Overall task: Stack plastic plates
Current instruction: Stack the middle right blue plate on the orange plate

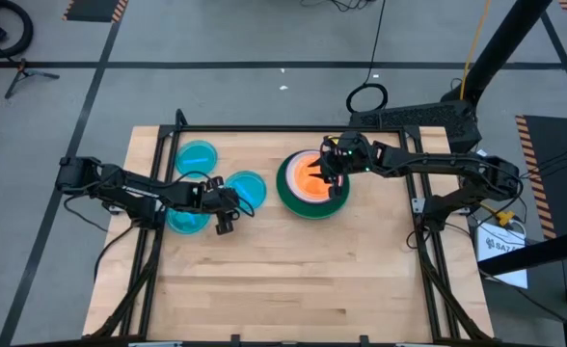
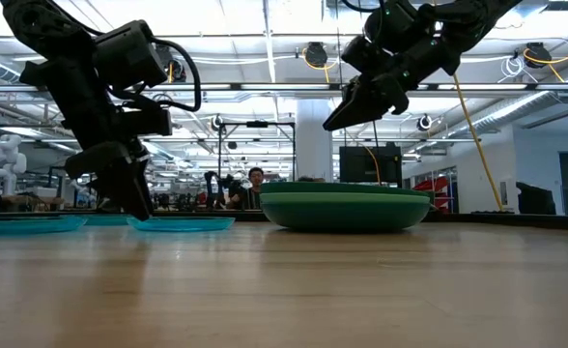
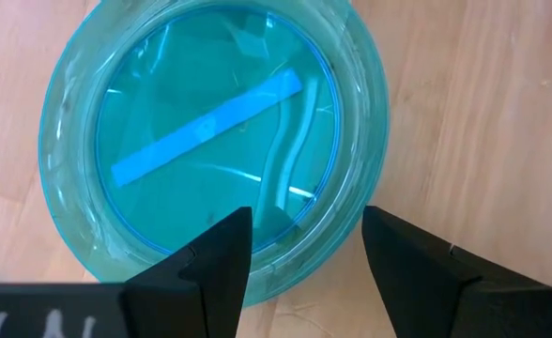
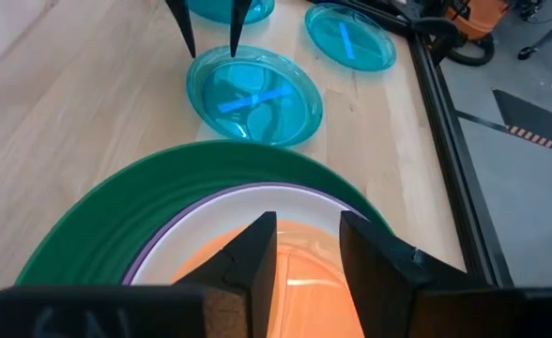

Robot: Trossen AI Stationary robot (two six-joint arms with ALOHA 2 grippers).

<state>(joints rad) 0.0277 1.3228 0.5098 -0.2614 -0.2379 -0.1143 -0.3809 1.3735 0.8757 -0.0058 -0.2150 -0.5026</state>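
A stack stands at mid-table: a dark green plate (image 1: 288, 195) at the bottom, then a purple-rimmed layer and a white plate (image 4: 191, 235), with an orange plate (image 1: 312, 176) on top. Three translucent blue plates lie flat on the table to its left. My right gripper (image 1: 334, 172) hangs open above the orange plate (image 4: 306, 274), clear of it in the low view (image 2: 330, 124). My left gripper (image 3: 304, 249) is open and points down at the left rim of the blue plate (image 1: 249, 186) nearest the stack, one finger on each side of the rim (image 3: 304, 239). My left gripper's fingertips (image 4: 186, 47) stand at the blue plate's rim (image 4: 206, 64), on the side away from the stack, slanting down from the table's left. I cannot tell whether they touch it. The plate lies flat on the table.
Two more blue plates lie at the left, one far (image 1: 197, 154) and one near (image 1: 187, 221) under the left arm. A black frame (image 1: 264, 128) borders the table's sides and far edge. Bare wood (image 1: 293, 280) fills the near half.
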